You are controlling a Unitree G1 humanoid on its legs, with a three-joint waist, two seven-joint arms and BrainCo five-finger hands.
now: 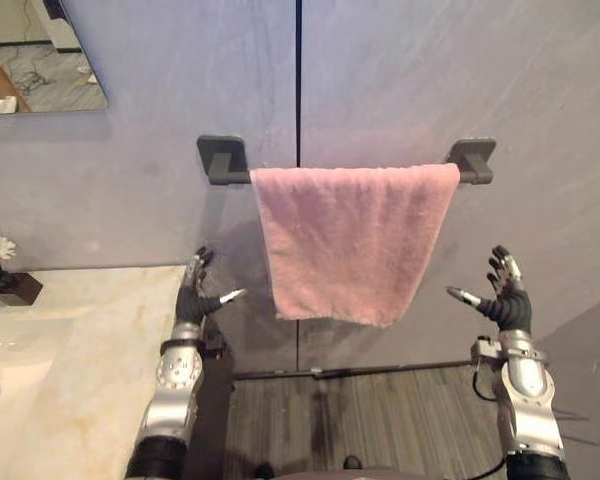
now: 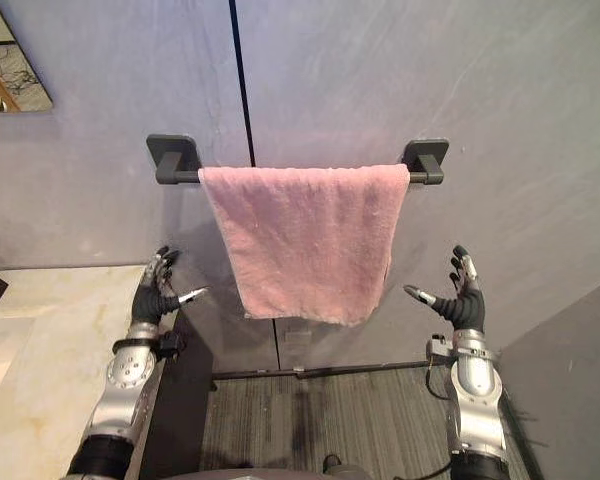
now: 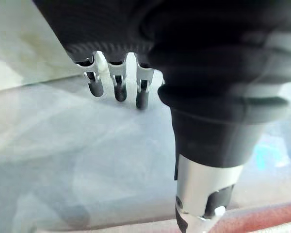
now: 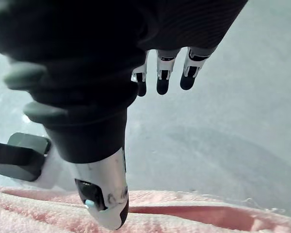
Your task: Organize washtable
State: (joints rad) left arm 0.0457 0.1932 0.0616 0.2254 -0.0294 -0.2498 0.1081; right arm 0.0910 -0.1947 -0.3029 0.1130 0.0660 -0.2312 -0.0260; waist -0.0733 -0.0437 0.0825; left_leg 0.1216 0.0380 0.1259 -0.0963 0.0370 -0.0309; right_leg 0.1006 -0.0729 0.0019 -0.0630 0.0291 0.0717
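A pink towel [image 1: 350, 240] hangs folded over a dark wall rail [image 1: 225, 165] on the grey wall, its lower edge slanting down to the right. My left hand [image 1: 194, 295] is raised below and left of the towel, fingers straight and thumb spread, holding nothing. My right hand [image 1: 504, 290] is raised below and right of the towel, also open and apart from it. The right wrist view shows the towel [image 4: 184, 216] and a rail bracket [image 4: 19, 155] past the thumb. A strip of towel [image 3: 262, 221] shows in the left wrist view.
A pale marble washtable [image 1: 90, 360] with a sink [image 1: 0, 385] lies at the left, by my left arm. A small dark pot with white flowers [image 1: 10, 280] stands at its back. A mirror [image 1: 35, 55] hangs upper left. Wooden floor [image 1: 380, 420] lies below the towel.
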